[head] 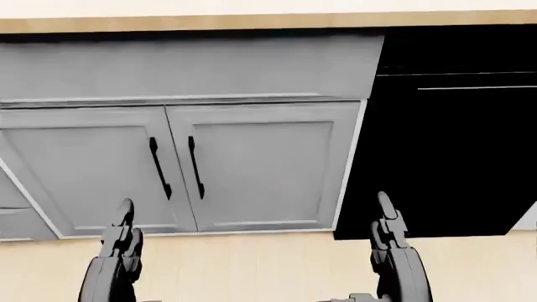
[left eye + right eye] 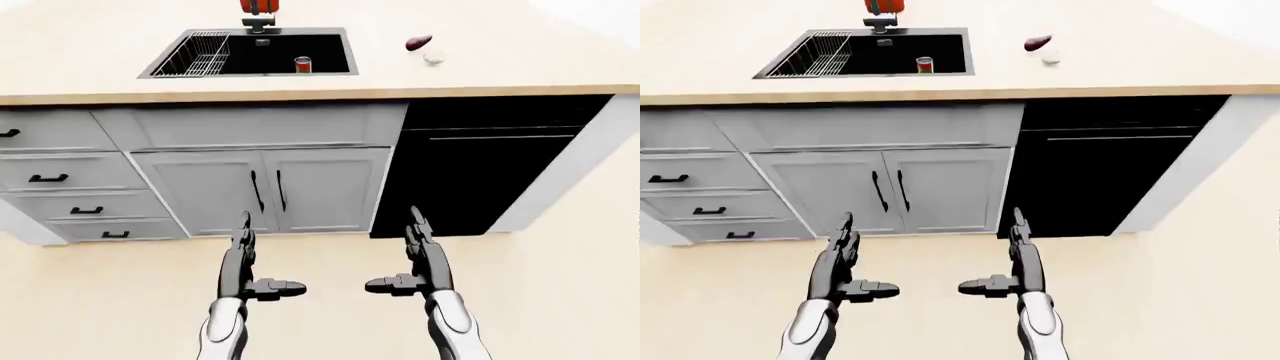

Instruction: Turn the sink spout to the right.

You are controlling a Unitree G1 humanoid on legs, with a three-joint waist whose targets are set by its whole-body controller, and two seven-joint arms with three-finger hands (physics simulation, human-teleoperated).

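The black sink (image 2: 330, 54) is set in the beige counter at the top of the left-eye view. Its dark spout base (image 2: 259, 24) stands at the sink's top rim, under a red thing (image 2: 259, 6) cut off by the frame. A wire rack (image 2: 196, 55) fills the sink's left part and a red can (image 2: 302, 64) stands inside. My left hand (image 2: 243, 259) and right hand (image 2: 418, 255) hang open low in the view, fingers stretched toward the cabinets, far below the sink and holding nothing.
Grey double cabinet doors (image 2: 265, 191) with dark handles sit under the sink, drawers (image 2: 60, 178) to their left, a black dishwasher front (image 2: 480, 169) to their right. A dark purple vegetable (image 2: 418, 43) and a small white object (image 2: 433, 57) lie on the counter (image 2: 500, 60) right of the sink.
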